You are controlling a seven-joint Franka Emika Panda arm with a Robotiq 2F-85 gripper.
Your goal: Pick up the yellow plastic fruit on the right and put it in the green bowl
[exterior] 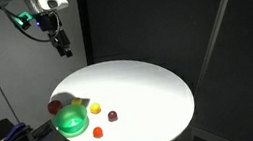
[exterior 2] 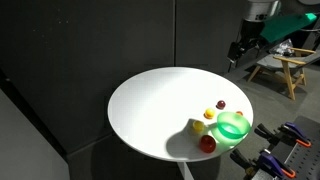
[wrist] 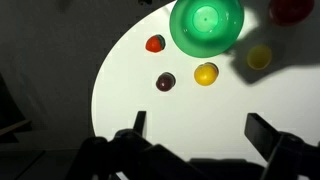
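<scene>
The yellow plastic fruit (wrist: 206, 73) lies on the white round table, just beside the green bowl (wrist: 206, 22). It shows in both exterior views (exterior: 96, 108) (exterior 2: 210, 113), and so does the bowl (exterior: 71, 120) (exterior 2: 233, 127). A second yellow piece (wrist: 259, 57) lies in shadow by the bowl (exterior 2: 199, 127). My gripper (wrist: 200, 128) is open and empty. It hangs high above the table edge, well away from the fruit (exterior: 64, 49) (exterior 2: 233, 60).
A dark red round piece (wrist: 166, 81) (exterior: 113, 115) and an orange-red piece (wrist: 155, 44) (exterior: 98, 131) lie near the bowl. A red piece (wrist: 290, 8) (exterior 2: 207, 143) sits by its rim. The table (exterior: 139, 89) stands before dark wall panels.
</scene>
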